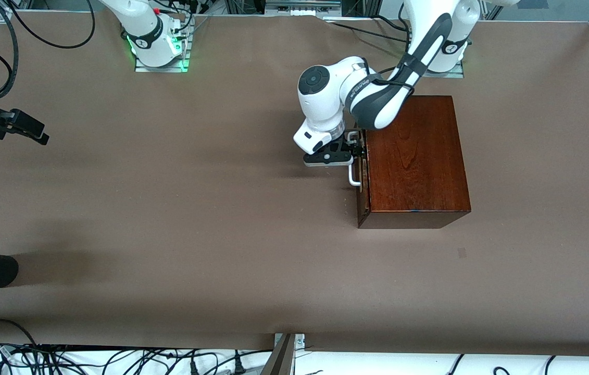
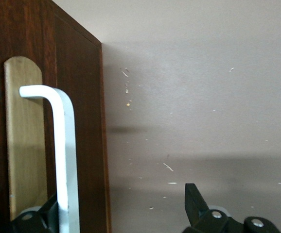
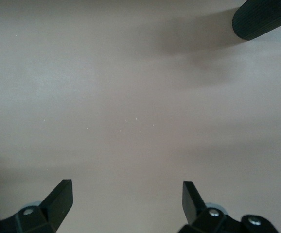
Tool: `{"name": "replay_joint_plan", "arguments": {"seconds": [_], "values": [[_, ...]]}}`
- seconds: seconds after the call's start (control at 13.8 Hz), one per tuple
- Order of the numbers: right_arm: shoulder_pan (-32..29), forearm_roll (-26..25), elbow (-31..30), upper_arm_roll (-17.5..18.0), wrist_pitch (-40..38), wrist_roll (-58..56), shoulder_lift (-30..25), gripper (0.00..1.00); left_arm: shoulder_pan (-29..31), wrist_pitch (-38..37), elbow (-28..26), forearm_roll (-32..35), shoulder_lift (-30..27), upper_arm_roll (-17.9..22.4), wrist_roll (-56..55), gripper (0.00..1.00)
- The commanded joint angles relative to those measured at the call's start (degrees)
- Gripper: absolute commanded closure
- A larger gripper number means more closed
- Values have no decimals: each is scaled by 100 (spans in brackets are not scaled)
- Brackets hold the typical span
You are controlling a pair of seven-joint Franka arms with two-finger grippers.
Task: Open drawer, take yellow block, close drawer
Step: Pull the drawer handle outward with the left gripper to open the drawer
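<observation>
Where brown table (image 1: 221, 219) spreads, seemingly bare.

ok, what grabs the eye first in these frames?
The glossy dark mahogany box toward the left arm's end of the brown table, its drawer shut. The left pincer stands open at the drawer's white U-shaped bar handle, one finger either side. The right pincer waits open over bare table at the right arm's end.

1. This is a robot lab.
2. Two white robot arms (image 1: 148, 31) are bolted on metal plates (image 1: 161, 66).
3. Brown paper (image 1: 169, 208) covers the big table.
4. Many black cables (image 1: 65, 359) lie along its edge.
</observation>
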Motion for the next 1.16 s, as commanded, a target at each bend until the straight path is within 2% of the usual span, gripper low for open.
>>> {"name": "replay_joint_plan", "arguments": {"seconds": [0.0, 0.22, 0.8, 1.09], "values": [[-55, -25, 159, 45, -41, 54, 73, 0, -269, 27, 461, 41, 338, -35, -328, 0], [-55, -17, 159, 54, -41, 72, 73, 0, -559, -26, 864, -222, 523, -9, -381, 0], [-55, -25, 159, 54, -41, 54, 82, 0, -1420, -307, 1761, -671, 1006, 614, -425, 0], [-55, -25, 159, 54, -32, 63, 82, 0, -1553, -422, 1929, -829, 1051, 694, -425, 0]]}}
